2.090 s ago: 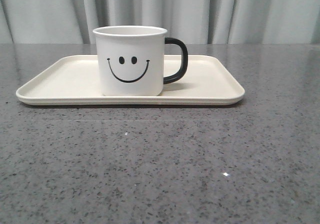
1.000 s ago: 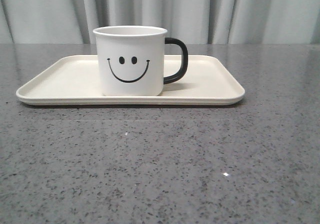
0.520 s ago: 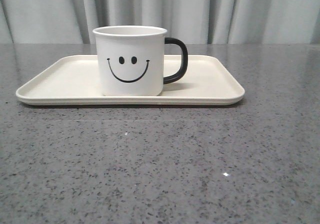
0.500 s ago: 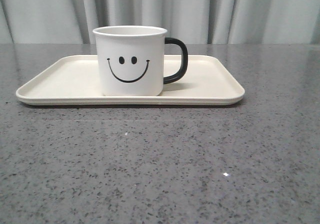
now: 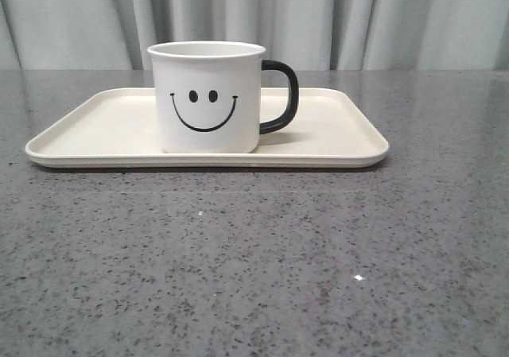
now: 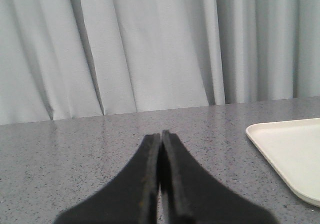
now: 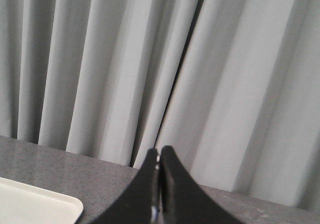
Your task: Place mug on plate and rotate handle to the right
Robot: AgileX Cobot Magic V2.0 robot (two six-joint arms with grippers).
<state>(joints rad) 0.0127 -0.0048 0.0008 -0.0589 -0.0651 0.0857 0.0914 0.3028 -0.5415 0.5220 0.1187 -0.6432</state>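
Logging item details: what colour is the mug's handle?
Glossy black; the handle on the white mug shows best in the front view.

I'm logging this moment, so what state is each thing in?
mug: upright on the plate, smiley facing the camera
handle: pointing right
plate: flat on the table, holding only the mug
left gripper: shut, empty
right gripper: shut, empty

A speckled grey stone table (image 5: 254, 261) stands before pale grey pleated curtains (image 5: 318, 19).
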